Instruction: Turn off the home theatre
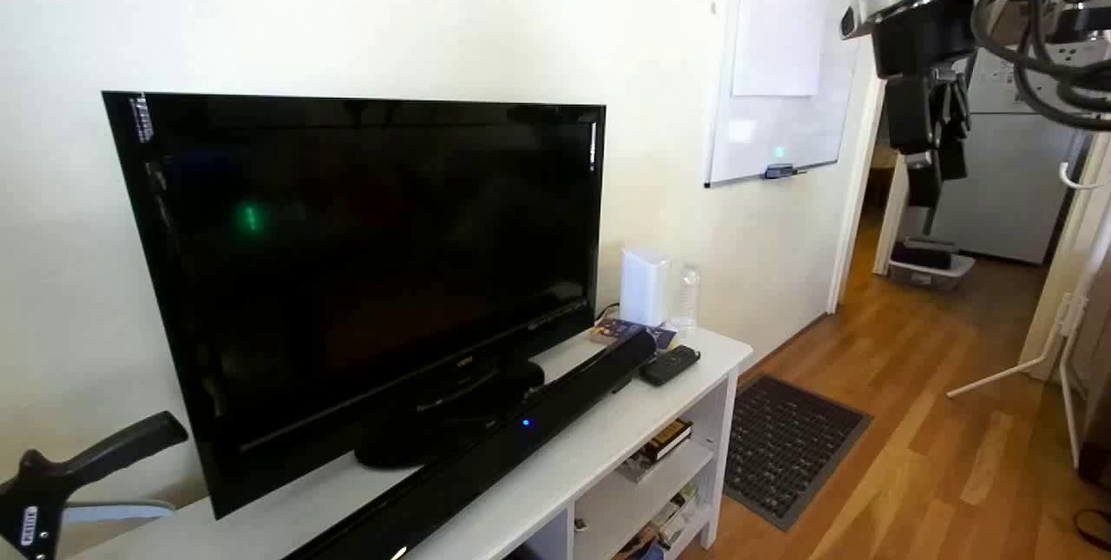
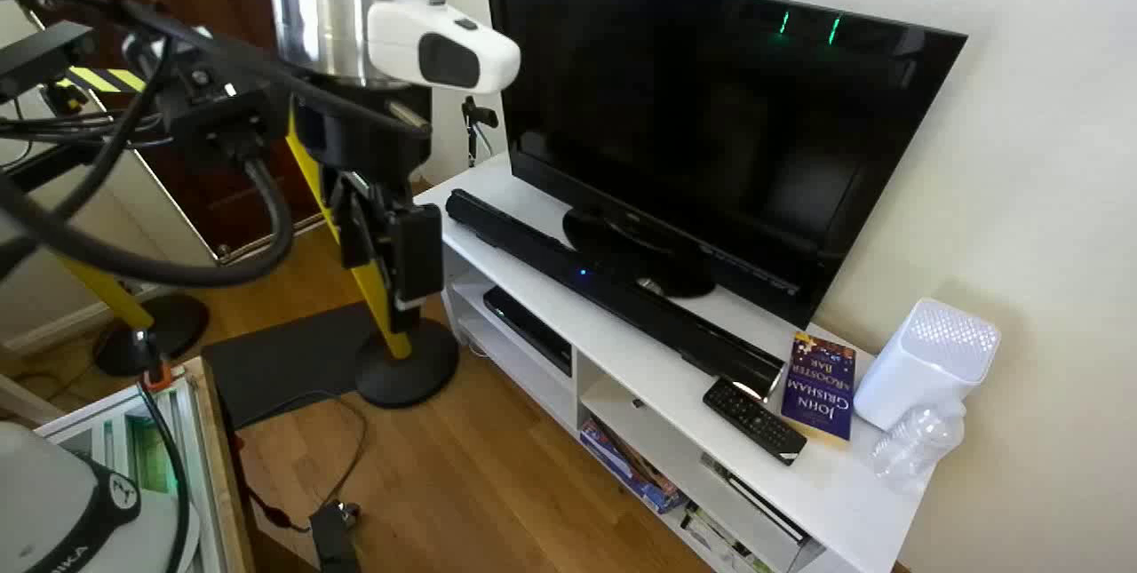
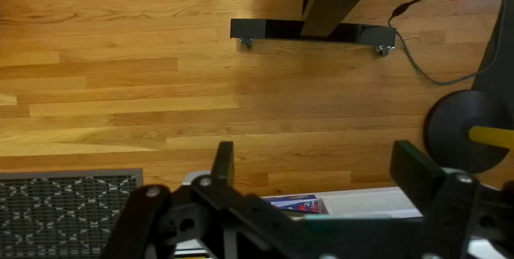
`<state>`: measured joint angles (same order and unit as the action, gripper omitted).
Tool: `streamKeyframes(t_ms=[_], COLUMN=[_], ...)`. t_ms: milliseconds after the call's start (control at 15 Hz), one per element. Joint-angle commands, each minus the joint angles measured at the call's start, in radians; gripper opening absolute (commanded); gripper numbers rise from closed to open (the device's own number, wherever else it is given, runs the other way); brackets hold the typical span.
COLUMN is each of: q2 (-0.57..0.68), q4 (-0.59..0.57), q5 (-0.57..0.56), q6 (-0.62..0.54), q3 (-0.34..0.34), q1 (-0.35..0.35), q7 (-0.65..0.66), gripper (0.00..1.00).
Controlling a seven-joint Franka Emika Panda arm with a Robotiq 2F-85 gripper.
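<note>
The gripper (image 3: 315, 156) hangs in the air, its fingers (image 3: 415, 174) spread well apart, and over on the white stand (image 2: 844, 493) the soundbar (image 2: 613, 292) lies just in front of the TV (image 2: 702, 120), its blue light (image 2: 583, 272) glowing!

Slim black soundbar (image 2: 613, 291), blue light (image 2: 583, 272) lit, lying on white stand (image 2: 844, 493)

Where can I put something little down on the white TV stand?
There's bare room on the white stand between the remote, the bottle and the front corner. A thin bare strip runs between the soundbar and front edge. It's crowded behind the remote, where the book, white box and bottle bunch together.
</note>
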<state>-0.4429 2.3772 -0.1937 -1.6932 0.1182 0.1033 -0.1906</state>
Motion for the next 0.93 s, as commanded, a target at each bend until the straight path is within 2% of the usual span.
streamKeyframes(t_ms=[0, 267, 600, 800, 867], q2=[0.000, 0.062, 0.235, 0.358, 0.393], q4=[-0.001, 0.010, -0.016, -0.050, -0.058], q5=[-0.001, 0.067, 0.169, 0.334, 0.352], q6=[0.002, -0.167, -0.464, -0.604, -0.655], q3=[0.005, 0.005, -0.012, -0.019, -0.033], q1=[-0.006, -0.044, -0.111, -0.160, -0.167], q7=[0.002, -0.010, -0.081, -0.195, -0.226], gripper=[1.00, 1.00, 1.00, 1.00, 1.00])
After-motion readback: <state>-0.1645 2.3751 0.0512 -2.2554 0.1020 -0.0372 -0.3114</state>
